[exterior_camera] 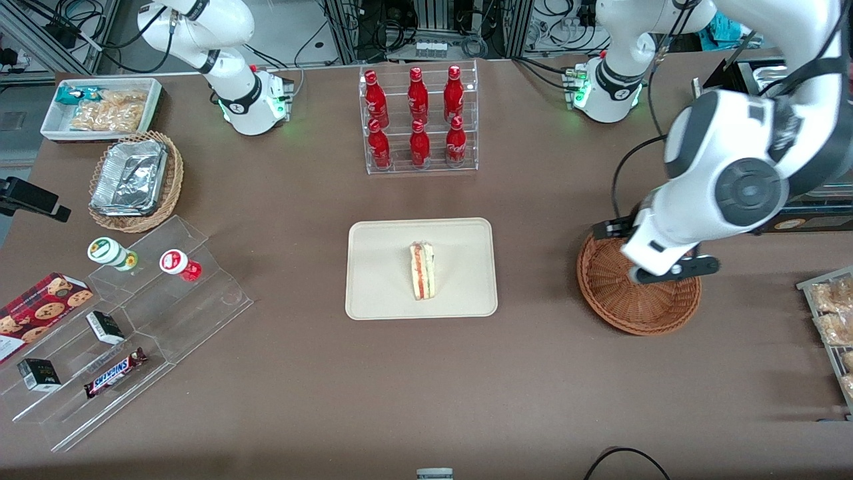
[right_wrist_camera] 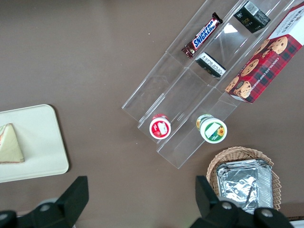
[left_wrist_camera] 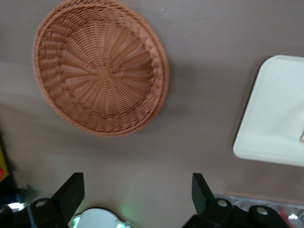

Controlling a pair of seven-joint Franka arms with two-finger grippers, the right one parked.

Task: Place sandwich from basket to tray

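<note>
The sandwich [exterior_camera: 422,270] lies on its side near the middle of the beige tray [exterior_camera: 380,293], filling edge up. It also shows in the right wrist view as the sandwich [right_wrist_camera: 9,145] on the tray [right_wrist_camera: 40,142]. The round reddish-brown basket [exterior_camera: 640,313] sits toward the working arm's end of the table and holds nothing. My gripper [exterior_camera: 666,270] hangs above the basket's rim farthest from the front camera. In the left wrist view the gripper [left_wrist_camera: 137,183] is open and empty over bare table, apart from the basket [left_wrist_camera: 99,71] and the tray [left_wrist_camera: 280,123].
A clear rack of red bottles [exterior_camera: 418,120] stands farther from the front camera than the tray. Toward the parked arm's end are acrylic steps with snacks [exterior_camera: 133,313], a lighter wicker basket with foil containers [exterior_camera: 136,180] and a white bin [exterior_camera: 100,107]. Bagged snacks [exterior_camera: 833,320] lie beside the basket.
</note>
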